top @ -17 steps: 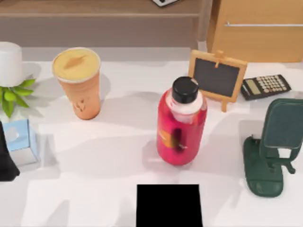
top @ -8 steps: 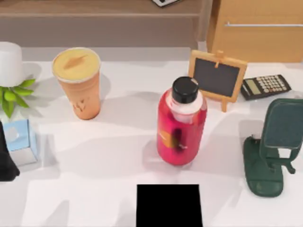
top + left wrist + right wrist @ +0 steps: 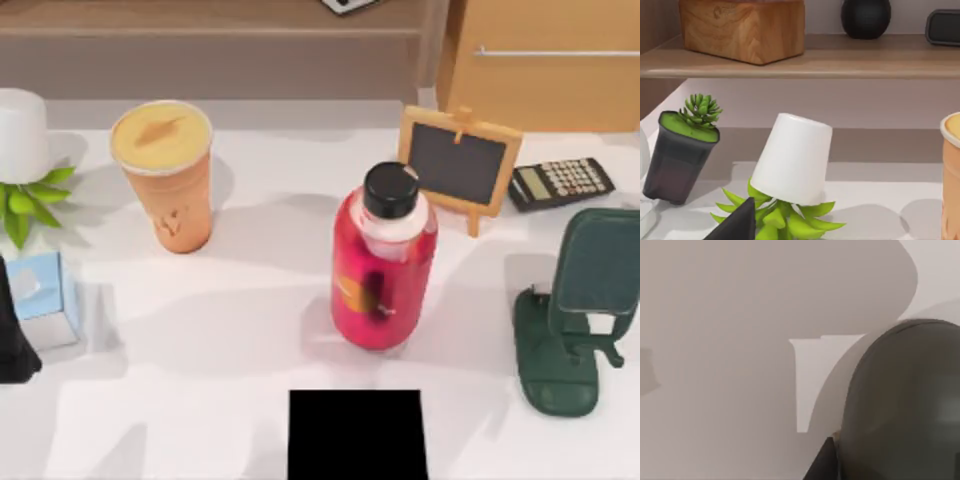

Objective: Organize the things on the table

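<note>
A tall orange cup (image 3: 165, 178) with a yellowish top stands at the back left of the white table (image 3: 230, 330); its edge also shows in the left wrist view as the cup (image 3: 952, 175). A flat black square (image 3: 357, 434) lies at the front edge. My left gripper (image 3: 12, 340) is a dark shape at the table's left edge beside a pale blue box (image 3: 45, 297); one dark fingertip (image 3: 737, 225) points toward the white pot. Close to the right wrist camera sits a dark grey rounded thing (image 3: 900, 400), seemingly the mouse, with a dark fingertip (image 3: 822, 462) beside it.
A red bottle (image 3: 384, 268) with a black cap stands mid-table. A small chalkboard easel (image 3: 461, 166), a calculator (image 3: 560, 182) and a green stand (image 3: 575, 315) are at the right. A white pot with a leafy plant (image 3: 792, 167) and a dark pot (image 3: 680, 152) stand at the left, below a wooden shelf (image 3: 805, 62).
The dark left gripper at the table's left edge has shifted only very slightly. Nothing on the table has moved.
</note>
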Robot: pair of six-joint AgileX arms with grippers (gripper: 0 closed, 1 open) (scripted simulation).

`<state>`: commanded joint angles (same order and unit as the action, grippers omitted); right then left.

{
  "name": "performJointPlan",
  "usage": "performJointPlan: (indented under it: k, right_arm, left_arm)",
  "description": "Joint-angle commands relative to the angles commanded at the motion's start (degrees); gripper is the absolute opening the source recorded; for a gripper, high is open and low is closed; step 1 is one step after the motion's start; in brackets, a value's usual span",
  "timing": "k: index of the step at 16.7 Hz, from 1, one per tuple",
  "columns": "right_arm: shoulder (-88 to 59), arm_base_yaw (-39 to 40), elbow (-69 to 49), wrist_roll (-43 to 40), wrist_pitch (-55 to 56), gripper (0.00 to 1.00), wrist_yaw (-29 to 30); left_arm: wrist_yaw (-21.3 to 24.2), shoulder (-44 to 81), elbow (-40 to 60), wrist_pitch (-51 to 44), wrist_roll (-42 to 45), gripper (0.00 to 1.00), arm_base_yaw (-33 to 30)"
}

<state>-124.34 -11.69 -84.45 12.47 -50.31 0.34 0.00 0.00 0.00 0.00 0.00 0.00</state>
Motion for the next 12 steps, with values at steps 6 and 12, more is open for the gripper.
performJointPlan:
  k: [6,12]
  right_arm:
    - [0.93,0.06,-0.45,0.01,-0.49,0.00,-0.04]
    - [3.98,0.00,-9.25,-0.13,-12.84,0.00,-0.05]
  left_arm:
    - [0.00,0.00,0.00,0.00,0.00,1.00,0.00]
    - [0.00,0.00,0.00,0.00,0.00,1.00,0.00]
